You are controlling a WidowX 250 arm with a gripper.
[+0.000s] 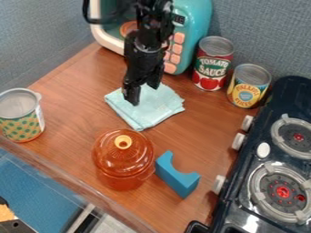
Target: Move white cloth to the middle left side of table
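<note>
- Camera view: the thin, folded, pale aqua-tinted cloth (148,111), which I take to be the task's white cloth, lies flat on the brown wood-grain table (67,91), in front of the turquoise toy microwave (193,22) and above the orange translucent lidded pot (124,159).
- Done, as far as this view shows: the black two-finger gripper (143,94) is down at the cloth's upper part, one finger over the fabric near its upper left edge, the other a little farther right. That looks like the approach for a grasp.
- The fingers stand apart, moderately open by my reading, with cloth below and between them. I see no fold pinched up, so it seems to have hold of nothing; whether the tips press on the fabric I cannot tell.
- Left to do: close on the cloth, carry or drag it leftward, and let go at the middle left of the table, probably the stretch towards the open tin can with a green-and-yellow patterned label (21,120).
- Judged by the cloth's place, the move itself is not yet done; the task seems at its grasping stage, with the whole transfer ahead.
</note>
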